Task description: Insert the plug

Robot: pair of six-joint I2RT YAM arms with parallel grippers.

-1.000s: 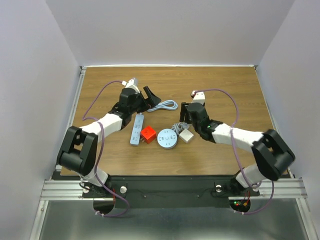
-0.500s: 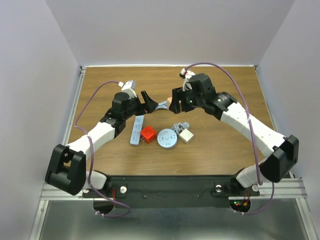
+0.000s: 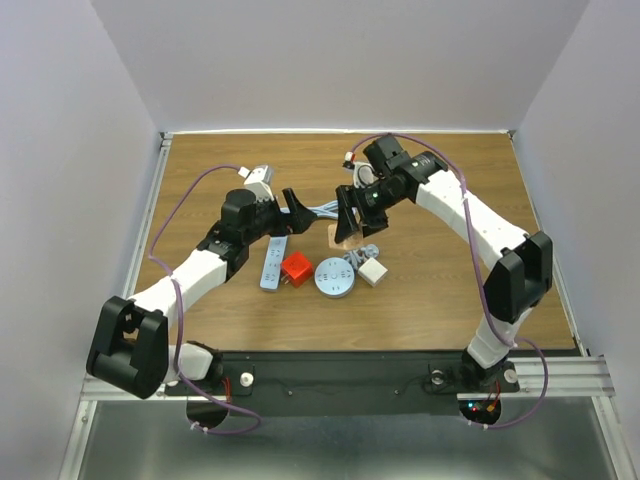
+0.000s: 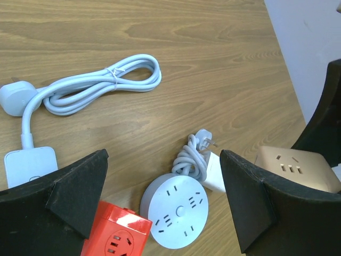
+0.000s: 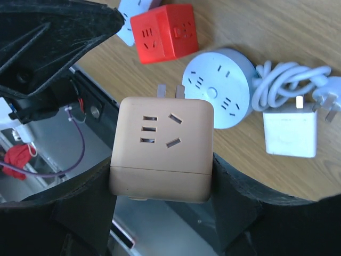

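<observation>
This is a robotics lab test cell. A wooden table point(image 3: 200, 165) is boxed in by plain white walls point(image 3: 340, 60) at its left, far and right edges. The left arm point(image 3: 195, 272) and right arm point(image 3: 478, 222) are bolted to an aluminium rail point(image 3: 130, 378) at the near edge, trailing purple cables point(image 3: 197, 180). Loose sockets point(image 3: 333, 277) lie mid-table.

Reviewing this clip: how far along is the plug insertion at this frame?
Done: the beige cube adapter is clamped in the right gripper, off the table. In hand: it hangs in the air near the round socket hub, its prongs bare. Left: the prongs are in no socket yet, and I cannot tell which one is meant. The left gripper is open and empty.
</observation>
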